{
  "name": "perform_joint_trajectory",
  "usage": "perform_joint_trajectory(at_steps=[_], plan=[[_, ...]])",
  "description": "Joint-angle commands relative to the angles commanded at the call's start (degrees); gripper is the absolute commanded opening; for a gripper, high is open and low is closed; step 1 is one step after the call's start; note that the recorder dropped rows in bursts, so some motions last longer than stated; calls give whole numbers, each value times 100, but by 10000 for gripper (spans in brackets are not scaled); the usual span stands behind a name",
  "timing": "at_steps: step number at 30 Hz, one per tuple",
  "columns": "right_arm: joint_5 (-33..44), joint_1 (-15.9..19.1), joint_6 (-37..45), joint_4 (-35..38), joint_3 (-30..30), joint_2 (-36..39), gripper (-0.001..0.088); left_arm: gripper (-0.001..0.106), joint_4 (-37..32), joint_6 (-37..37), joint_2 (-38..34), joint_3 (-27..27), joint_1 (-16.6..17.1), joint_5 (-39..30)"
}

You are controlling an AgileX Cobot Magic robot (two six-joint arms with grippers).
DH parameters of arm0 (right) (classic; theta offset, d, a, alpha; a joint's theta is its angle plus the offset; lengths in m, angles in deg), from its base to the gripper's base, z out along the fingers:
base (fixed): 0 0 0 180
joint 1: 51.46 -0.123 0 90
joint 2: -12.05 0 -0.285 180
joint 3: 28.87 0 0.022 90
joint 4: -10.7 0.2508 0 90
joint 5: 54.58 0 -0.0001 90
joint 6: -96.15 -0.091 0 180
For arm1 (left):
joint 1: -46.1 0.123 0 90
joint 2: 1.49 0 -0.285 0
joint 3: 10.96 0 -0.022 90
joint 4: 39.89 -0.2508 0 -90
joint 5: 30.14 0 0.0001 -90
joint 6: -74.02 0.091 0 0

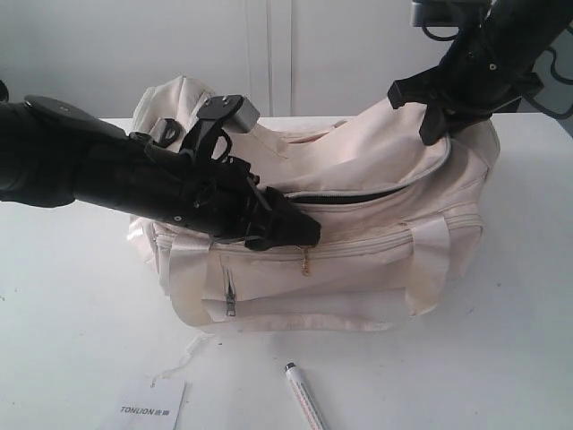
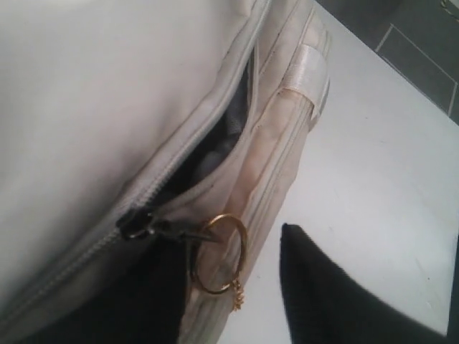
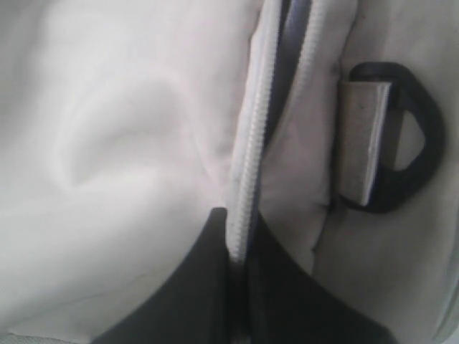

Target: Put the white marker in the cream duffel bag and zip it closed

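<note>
The cream duffel bag (image 1: 358, 260) lies across the middle of the table, and its curved top zipper (image 1: 358, 193) gapes to show dark lining. The white marker (image 1: 303, 394) rests on the table in front of the bag, held by neither gripper. My left gripper (image 1: 295, 235) is at the bag's front left. It stands open (image 2: 237, 287), with the zipper slider (image 2: 136, 223) and its gold ring pull (image 2: 222, 251) lying between the fingers. My right gripper (image 1: 436, 125) is shut (image 3: 240, 247) on the zipper edge at the bag's raised right end.
A white paper tag printed TONLION (image 1: 152, 408) lies at the table's front left with a thin string beside it. A black ring on a satin strap (image 3: 401, 165) sits next to the right gripper. White table (image 1: 501, 358) surrounds the bag.
</note>
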Motion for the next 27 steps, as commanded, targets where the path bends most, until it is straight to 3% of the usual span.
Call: perform_joint_trajectory(at_steps=[4,5,12,22,24,27], plan=[[0,0,0,0,0,0,0,11,-145,0,0,0,0,0],[0,0,0,0,0,0,0,0,-174,0,0,0,0,0],[0,0,0,0,0,0,0,0,-229,0,36,0,0,0],[-46,0,-309,0,0,0,2,0,-1119,0,441,0,0,-36],[-46,0,-298,0,0,0,36,0,-1320,0,468,0,0,-69],[-46,0,-298,0,0,0,226,0,-1992,0,507,0,0,-69]])
